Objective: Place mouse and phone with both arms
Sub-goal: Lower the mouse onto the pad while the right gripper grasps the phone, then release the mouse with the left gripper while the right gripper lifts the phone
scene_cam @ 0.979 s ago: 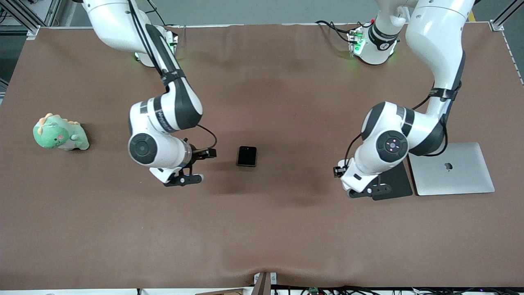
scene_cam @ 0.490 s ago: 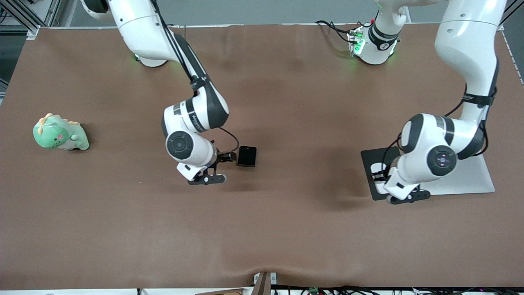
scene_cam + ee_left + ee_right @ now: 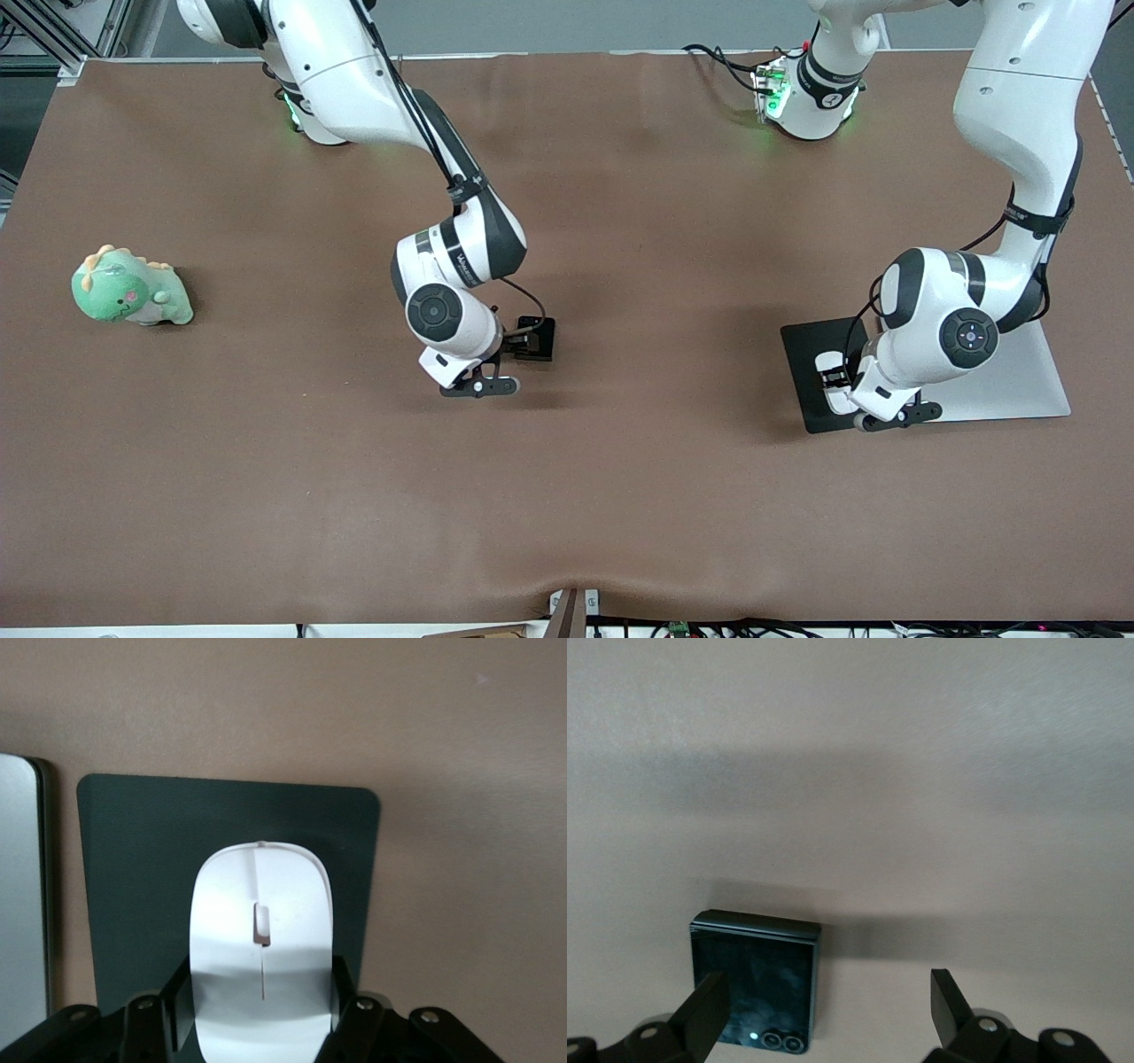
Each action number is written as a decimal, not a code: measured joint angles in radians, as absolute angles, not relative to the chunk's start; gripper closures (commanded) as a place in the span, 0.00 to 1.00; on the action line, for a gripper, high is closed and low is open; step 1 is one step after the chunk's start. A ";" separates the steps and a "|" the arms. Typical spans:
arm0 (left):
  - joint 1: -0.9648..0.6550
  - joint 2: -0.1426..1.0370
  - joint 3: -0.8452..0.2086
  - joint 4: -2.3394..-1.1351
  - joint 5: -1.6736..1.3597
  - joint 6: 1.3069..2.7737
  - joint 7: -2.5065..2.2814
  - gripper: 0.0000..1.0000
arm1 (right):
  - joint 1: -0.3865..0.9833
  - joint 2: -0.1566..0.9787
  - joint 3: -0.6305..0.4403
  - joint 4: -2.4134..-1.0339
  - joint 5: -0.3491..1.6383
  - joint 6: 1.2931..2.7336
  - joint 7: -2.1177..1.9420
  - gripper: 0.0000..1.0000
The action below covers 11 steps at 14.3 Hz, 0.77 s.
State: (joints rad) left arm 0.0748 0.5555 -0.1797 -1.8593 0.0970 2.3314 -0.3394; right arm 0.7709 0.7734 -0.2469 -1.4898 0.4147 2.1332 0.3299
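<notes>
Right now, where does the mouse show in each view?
Front view: the mouse peeks out beside the left gripper, on the dark pad next to the laptop.
Left wrist view: mouse between the fingers, over the pad.
Right wrist view: not in it.
Shared landmark: the pad.

arms: two | mouse point(image 3: 261, 948): one | phone point(image 3: 755, 979): one | dark pad point(image 3: 811, 372): one | silver laptop point(image 3: 1019, 381): one, probably, mostly hidden by an arm | green dinosaur toy point(image 3: 130, 288): one | tabletop point(image 3: 620, 496): one
</notes>
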 measured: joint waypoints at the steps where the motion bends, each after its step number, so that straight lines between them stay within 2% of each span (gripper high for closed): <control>1: 0.077 0.556 -0.180 -1.873 0.097 2.345 -0.339 0.93 | 0.771 0.782 -0.237 -1.485 0.416 2.133 0.343 0.00; 11: 0.097 0.570 -0.180 -1.935 0.108 2.456 -0.302 0.93 | 0.794 0.861 -0.209 -1.430 0.430 2.170 0.464 0.00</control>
State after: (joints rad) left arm 0.0971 0.5703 -0.1799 -1.9353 0.1077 2.4556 -0.3023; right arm 0.7940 0.8608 -0.2091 -1.4300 0.4298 2.1699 0.4641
